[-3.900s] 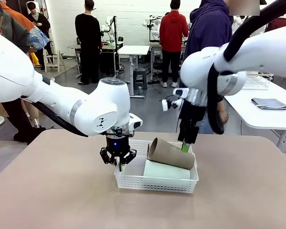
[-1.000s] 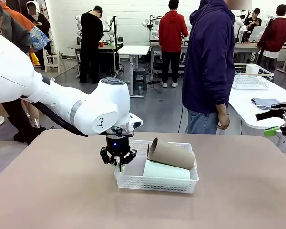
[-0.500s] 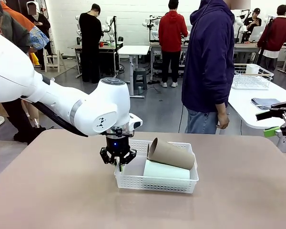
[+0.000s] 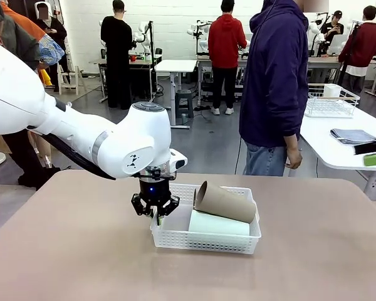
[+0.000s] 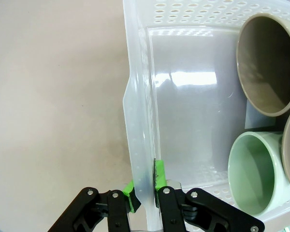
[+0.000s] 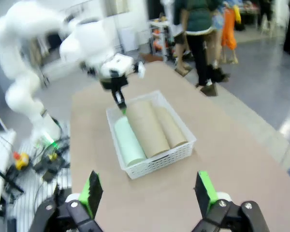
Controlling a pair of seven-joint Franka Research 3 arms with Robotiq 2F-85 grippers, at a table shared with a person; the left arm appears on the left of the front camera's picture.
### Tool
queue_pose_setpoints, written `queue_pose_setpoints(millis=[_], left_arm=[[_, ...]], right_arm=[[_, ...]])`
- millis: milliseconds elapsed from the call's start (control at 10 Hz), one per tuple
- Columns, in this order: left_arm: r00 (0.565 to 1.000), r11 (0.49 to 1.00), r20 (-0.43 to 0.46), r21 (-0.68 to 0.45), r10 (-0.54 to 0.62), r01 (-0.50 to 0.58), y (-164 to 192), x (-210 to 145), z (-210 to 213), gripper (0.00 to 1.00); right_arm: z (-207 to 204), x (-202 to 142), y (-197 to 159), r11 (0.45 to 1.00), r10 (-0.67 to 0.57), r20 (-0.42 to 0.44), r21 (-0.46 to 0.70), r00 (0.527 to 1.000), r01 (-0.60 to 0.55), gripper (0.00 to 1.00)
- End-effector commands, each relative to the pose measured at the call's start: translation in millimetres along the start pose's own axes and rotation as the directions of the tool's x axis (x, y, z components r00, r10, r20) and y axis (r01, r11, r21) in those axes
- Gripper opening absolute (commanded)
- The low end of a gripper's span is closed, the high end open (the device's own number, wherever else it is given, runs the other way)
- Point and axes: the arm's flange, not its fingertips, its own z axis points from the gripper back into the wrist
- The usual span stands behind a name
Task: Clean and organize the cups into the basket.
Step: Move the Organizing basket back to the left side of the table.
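The white lattice basket sits mid-table with the cups lying on their sides inside. In the front view a tan cup rests tilted above the mint cup. My left gripper is shut on the basket's left wall; the left wrist view shows its green pads pinching that wall, beside the mouths of a tan cup and the mint cup. My right gripper hangs open and empty, high and away from the basket, with the mint cup and two tan cups below.
A person in a navy hoodie stands at the far edge of the table. A white side table at the right carries a wire basket and a folded grey cloth. My right gripper peeks in at the right edge.
My right gripper has drawn farther out toward the right edge of the front view. The left gripper, the basket and the cups have stayed put.
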Motion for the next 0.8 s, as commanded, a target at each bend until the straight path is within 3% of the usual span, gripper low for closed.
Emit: queue_pose_setpoints(millis=[0, 200, 300, 500, 600, 700], left_arm=[[1.0, 1.0, 0.006, 0.0, -0.004, 0.004, 0.9, -2.1, 2.2, 0.0], [1.0, 1.0, 0.006, 0.0, -0.004, 0.004, 0.9, -2.1, 2.2, 0.0], [1.0, 1.0, 0.006, 0.0, -0.004, 0.004, 0.9, -2.1, 2.2, 0.0], [1.0, 1.0, 0.006, 0.0, -0.004, 0.004, 0.9, -2.1, 2.2, 0.0], [1.0, 1.0, 0.006, 0.0, -0.004, 0.004, 0.9, -2.1, 2.2, 0.0], [1.0, 1.0, 0.006, 0.0, -0.004, 0.004, 0.9, -2.1, 2.2, 0.0]], right_arm=[[41.9, 1.2, -15.3, 0.944, -0.297, 0.194, -0.086, 0.935, 0.317, 1.0], [82.7, -17.3, -29.0, 0.78, -0.605, 0.2, -0.046, 0.77, 0.625, 1.0], [107.9, -31.1, -37.3, 0.718, -0.672, 0.196, -0.064, 0.714, 0.693, 1.0], [138.3, -63.9, -50.8, 0.582, -0.811, 0.056, -0.028, 0.582, 0.813, 1.0], [154.3, -76.5, -55.1, 0.552, -0.834, -0.006, 0.019, 0.552, 0.834, 1.0], [168.1, -87.2, -59.1, 0.529, -0.847, -0.012, 0.073, 0.532, 0.845, 1.0]])
